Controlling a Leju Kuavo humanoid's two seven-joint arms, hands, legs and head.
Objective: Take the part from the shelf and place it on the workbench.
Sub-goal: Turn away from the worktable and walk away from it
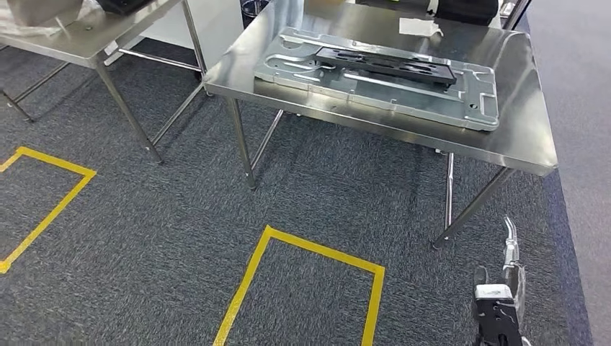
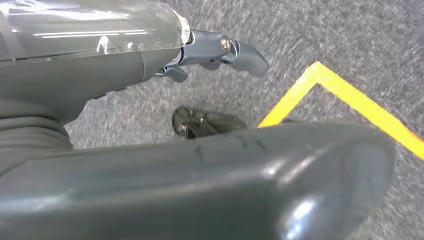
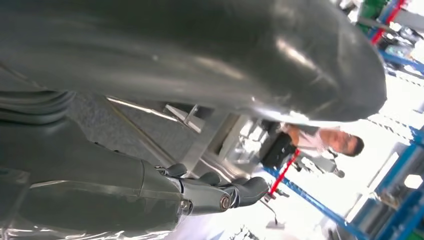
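A silver stamped metal panel [image 1: 375, 78] lies flat on the steel workbench [image 1: 515, 140] ahead of me, with a long black plate [image 1: 393, 65] resting on top of it. My right hand [image 1: 499, 303] is at the lower right, higher than the bench top. In the right wrist view that right hand [image 3: 200, 192] has its fingers [image 3: 245, 190] stretched out and nothing between them and the thumb. My left hand [image 2: 165, 65] hangs over the carpet with fingers [image 2: 240, 52] extended and holds nothing.
A second steel table [image 1: 86, 40] stands at the upper left. Yellow tape outlines [image 1: 310, 252] mark the grey carpet, another [image 1: 47, 191] further left. A white sheet [image 1: 419, 27] and a black item [image 1: 468, 9] lie at the bench's far edge. A person [image 3: 325, 140] stands beyond blue racks [image 3: 320, 205].
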